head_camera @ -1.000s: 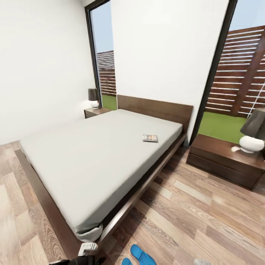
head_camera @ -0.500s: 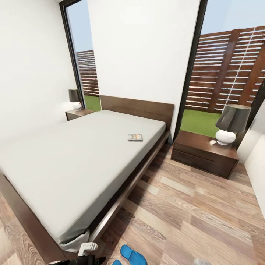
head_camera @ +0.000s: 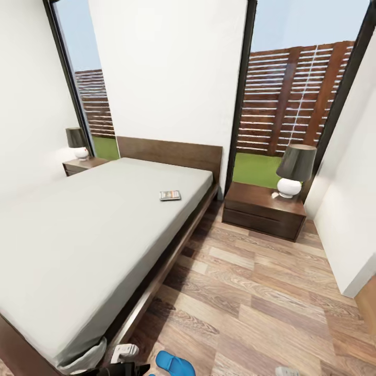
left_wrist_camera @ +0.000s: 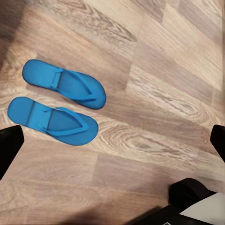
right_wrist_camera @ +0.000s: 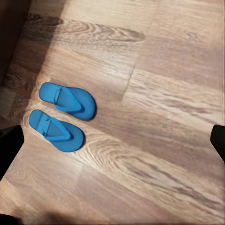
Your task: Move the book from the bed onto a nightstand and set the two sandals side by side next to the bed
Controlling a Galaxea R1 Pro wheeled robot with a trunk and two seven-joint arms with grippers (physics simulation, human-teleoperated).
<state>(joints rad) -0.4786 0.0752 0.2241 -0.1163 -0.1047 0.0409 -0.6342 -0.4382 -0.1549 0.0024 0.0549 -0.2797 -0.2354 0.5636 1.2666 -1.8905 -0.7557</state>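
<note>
The book [head_camera: 169,195] lies flat on the grey mattress of the bed [head_camera: 78,230], near its right edge and towards the headboard. One nightstand [head_camera: 262,209] stands right of the bed and a second nightstand [head_camera: 78,165] is on its far left side. Both blue sandals lie side by side on the wood floor by the bed's foot corner: one sandal [left_wrist_camera: 65,85] and the other sandal [left_wrist_camera: 53,121]. The same sandals [right_wrist_camera: 61,115] appear in the right wrist view. My left gripper [left_wrist_camera: 115,140] and right gripper [right_wrist_camera: 115,140] hang open above the floor, holding nothing.
A dark-shaded lamp [head_camera: 294,169] stands on the right nightstand, and a smaller lamp [head_camera: 78,143] on the left one. Tall windows flank the white wall behind the headboard. A white wall [head_camera: 350,219] closes in on the right. Wood floor runs between bed and wall.
The whole head view has swung right, so bed, book and nightstands sit further left in the picture. The things themselves have not moved.
</note>
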